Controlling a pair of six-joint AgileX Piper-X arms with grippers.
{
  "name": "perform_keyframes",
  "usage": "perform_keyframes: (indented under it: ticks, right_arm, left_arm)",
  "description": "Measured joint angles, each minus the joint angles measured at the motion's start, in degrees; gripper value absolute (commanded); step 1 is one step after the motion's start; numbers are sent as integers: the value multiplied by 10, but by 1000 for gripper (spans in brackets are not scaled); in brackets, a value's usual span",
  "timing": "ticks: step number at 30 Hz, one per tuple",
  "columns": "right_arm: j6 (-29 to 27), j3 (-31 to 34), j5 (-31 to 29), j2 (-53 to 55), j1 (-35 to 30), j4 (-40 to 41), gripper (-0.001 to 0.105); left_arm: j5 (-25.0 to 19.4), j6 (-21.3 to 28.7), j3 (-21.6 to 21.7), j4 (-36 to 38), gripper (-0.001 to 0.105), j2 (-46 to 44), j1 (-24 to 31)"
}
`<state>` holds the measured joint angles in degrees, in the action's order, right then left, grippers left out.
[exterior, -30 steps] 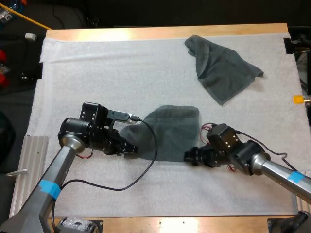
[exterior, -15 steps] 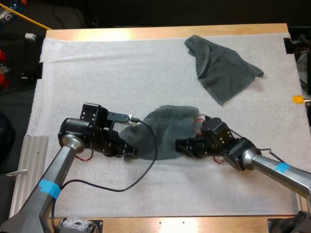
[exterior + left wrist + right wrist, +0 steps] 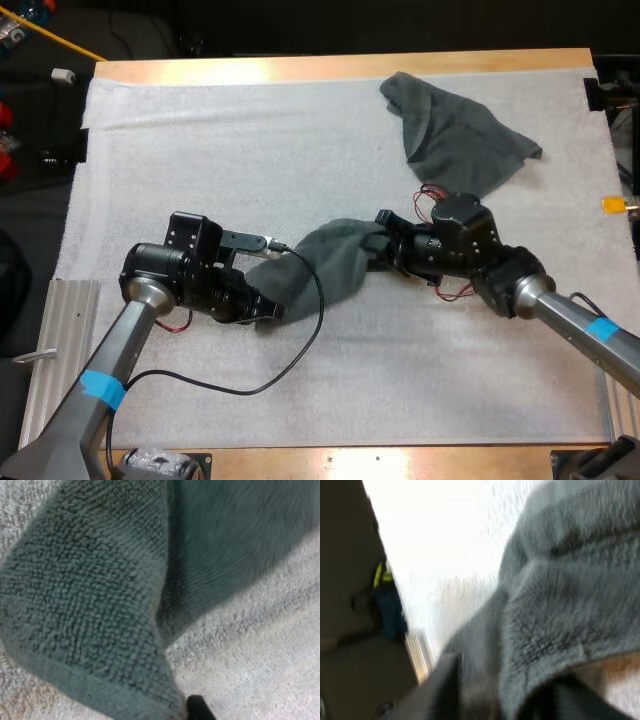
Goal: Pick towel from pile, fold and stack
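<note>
**High view.** My left gripper (image 3: 270, 305) sits at the near left corner of the towel (image 3: 335, 265), which lies mid-mat on the white mat (image 3: 200, 150). The arm's body covers the contact point, so the grip cannot be confirmed from here. My right gripper (image 3: 378, 243) is at the towel's far right edge. That edge is raised off the mat and bunched into the gripper, with the cloth sagging between the two arms. The exact fold line is hidden under the right wrist. A second towel (image 3: 455, 140) lies crumpled near the far right corner of the mat. It is apart from both grippers, with its near tip just beyond the right arm. The wooden table (image 3: 300, 68) shows as a strip along the far side.

**Left wrist view.** The towel (image 3: 90, 590) hangs close to the lens, hem outward, above the mat (image 3: 260, 645). One black fingertip (image 3: 199, 709) presses against the hem; its partner is covered by cloth. I read this gripper as clamped on the towel's corner.

**Right wrist view.** A thick fold of the towel (image 3: 560, 605) wraps over the dark fingers, which close on it from both sides. Beyond it the mat (image 3: 445, 530) is washed out. The blurred shapes at the side cannot be identified.
</note>
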<state>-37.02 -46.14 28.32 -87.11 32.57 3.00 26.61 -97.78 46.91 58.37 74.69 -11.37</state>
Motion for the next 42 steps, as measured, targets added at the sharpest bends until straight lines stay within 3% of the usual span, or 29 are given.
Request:
perform_keyframes:
  ticks: [1,2,5,10,13,15,19,22,24,28,32,37,42]
  right_arm:
    - [-20,0,24,0,0,1,101]
    - [-42,0,55,1,3,1,103]
    - [-79,0,127,6,15,24,95]
    - [-113,0,130,8,38,65,75]
    - [-83,0,130,8,38,11,73]
    - [-34,0,119,8,32,-41,73]
    - [41,-1,46,8,10,-145,73]
    - [46,-1,28,8,-15,-170,73]
    - [23,-1,54,8,-31,-167,73]
    - [-52,-1,132,10,-38,-117,73]
    - [-112,-1,168,10,-38,-29,73]
    - [-211,-1,139,22,-38,103,72]
    - [-305,-1,81,57,-38,240,72]
  left_arm:
    - [0,0,0,0,0,0,0]
    - [1,0,0,0,0,0,0]
    - [1,1,0,0,0,0,0]
    - [1,18,0,15,0,0,0]
    - [1,24,0,18,0,0,0]
    - [3,24,0,18,0,0,0]
    - [2,25,0,23,0,0,0]
    - [2,35,0,31,0,0,0]
    - [2,35,0,31,0,0,0]
    - [2,35,0,31,0,-18,0]
    - [2,36,0,31,0,-62,0]
    - [18,29,0,31,0,-133,0]
    - [21,0,29,38,0,-160,0]
